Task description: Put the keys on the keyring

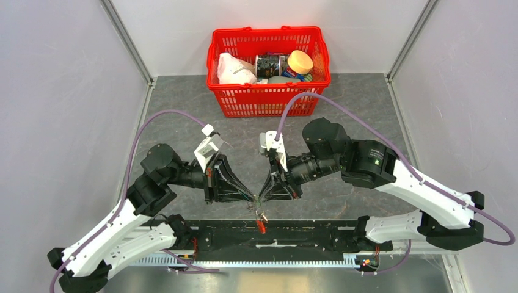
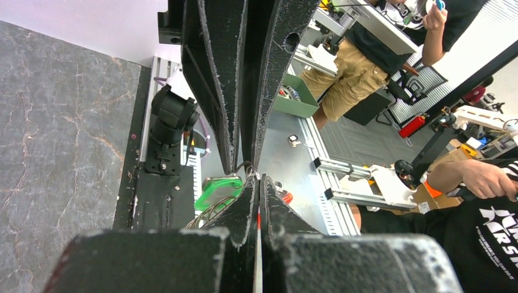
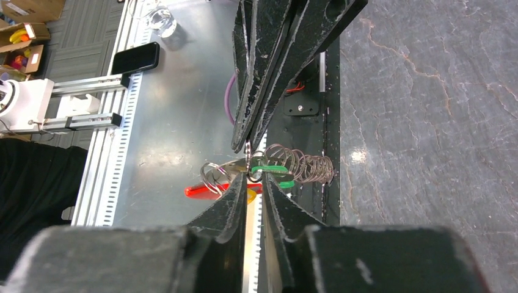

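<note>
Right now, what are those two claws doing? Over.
Left claw shut on keyring. Right claw narrowly parted at green key, grip unclear. Red basket well behind, not obstructing.

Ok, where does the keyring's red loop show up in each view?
Top external: red loop low centre, over the black base rail.
Left wrist: small red sliver just right of centre, below the middle.
Right wrist: left of centre, below the middle.
Shared landmark: the black base rail, in all three.

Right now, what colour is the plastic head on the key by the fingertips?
Bright green. The key head shows best in the right wrist view.
</note>
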